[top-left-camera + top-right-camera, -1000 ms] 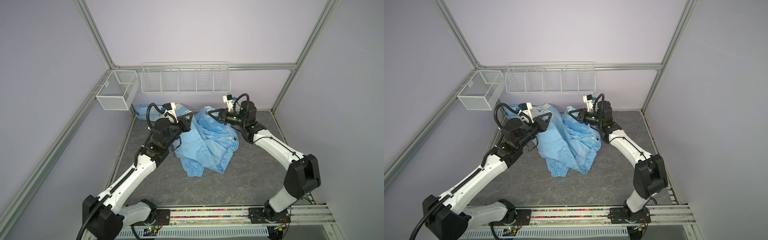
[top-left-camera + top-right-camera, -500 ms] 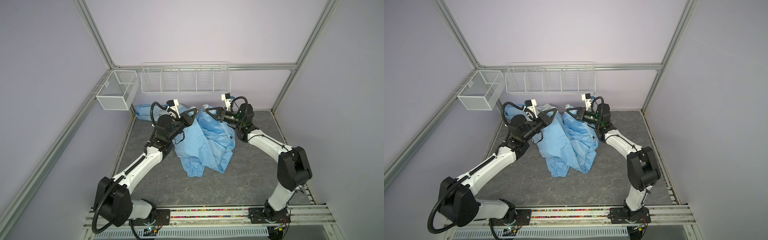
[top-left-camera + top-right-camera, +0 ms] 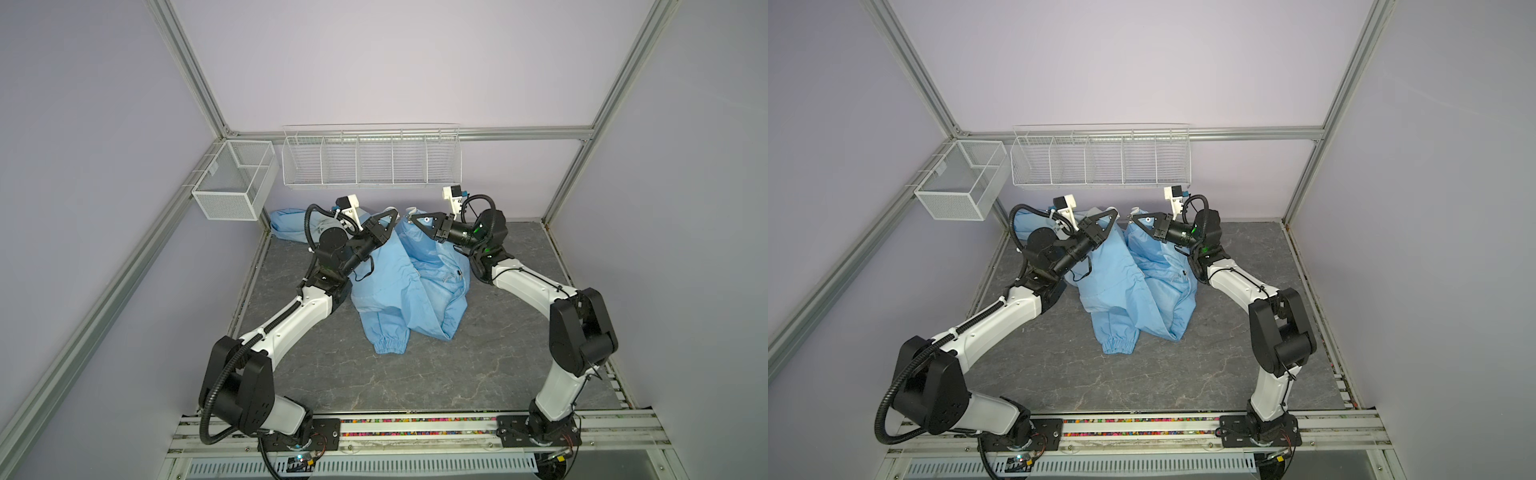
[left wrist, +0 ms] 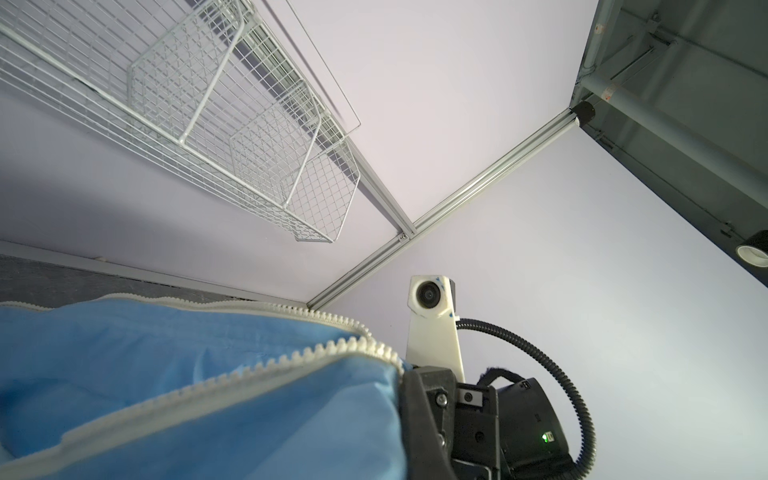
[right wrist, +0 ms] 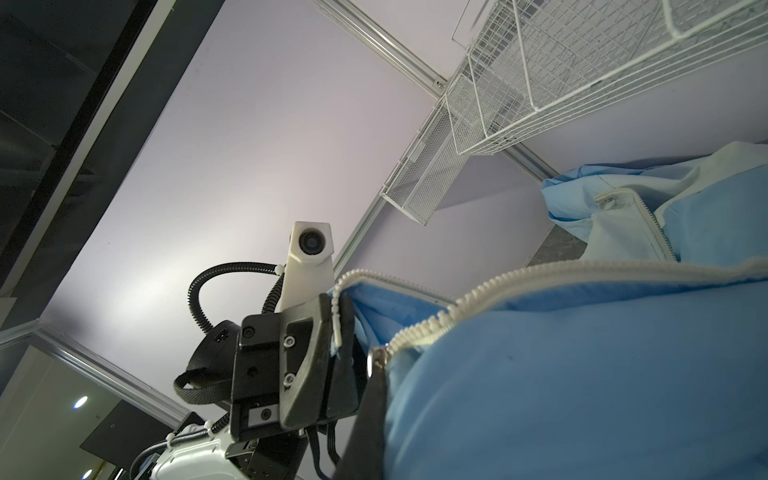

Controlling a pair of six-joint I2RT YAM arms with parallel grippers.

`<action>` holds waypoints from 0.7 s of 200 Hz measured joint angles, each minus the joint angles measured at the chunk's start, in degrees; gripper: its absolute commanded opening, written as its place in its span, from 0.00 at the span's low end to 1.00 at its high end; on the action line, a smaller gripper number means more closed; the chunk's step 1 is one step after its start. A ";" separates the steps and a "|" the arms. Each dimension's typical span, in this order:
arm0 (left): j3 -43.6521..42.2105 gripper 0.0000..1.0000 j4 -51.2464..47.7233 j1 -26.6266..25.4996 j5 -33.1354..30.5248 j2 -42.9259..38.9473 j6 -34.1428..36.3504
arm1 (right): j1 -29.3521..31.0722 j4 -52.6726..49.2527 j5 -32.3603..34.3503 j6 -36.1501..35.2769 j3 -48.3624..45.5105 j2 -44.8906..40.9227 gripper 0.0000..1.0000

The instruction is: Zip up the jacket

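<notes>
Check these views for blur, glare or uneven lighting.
Both top views: sharp, evenly lit, no glare. Left wrist view: the jacket goes soft nearest the lens. Right wrist view: bright patch on the wall, and the fabric below is dim.

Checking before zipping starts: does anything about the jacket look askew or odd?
Yes: the jacket hangs bunched between left gripper and right gripper, zipper unjoined, one end trailing toward the far left corner.

Both arms reach up from the front edge of the table (image 3: 415,386), elbows bent, wrists raised near its back edge. The left gripper (image 3: 394,213) and right gripper (image 3: 411,217) point at each other, tips just beside one another, each clamped on the jacket (image 3: 399,282).
</notes>
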 measured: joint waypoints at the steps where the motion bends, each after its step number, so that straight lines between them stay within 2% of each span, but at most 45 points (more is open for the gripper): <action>1: 0.02 0.00 0.02 0.00 0.02 0.04 -0.04 | 0.00 0.00 -0.02 0.00 -0.02 0.00 0.07; 140: 0.59 0.00 1.84 0.04 1.77 1.16 -3.13 | 1.33 0.00 0.66 -1.38 -1.16 -0.68 0.07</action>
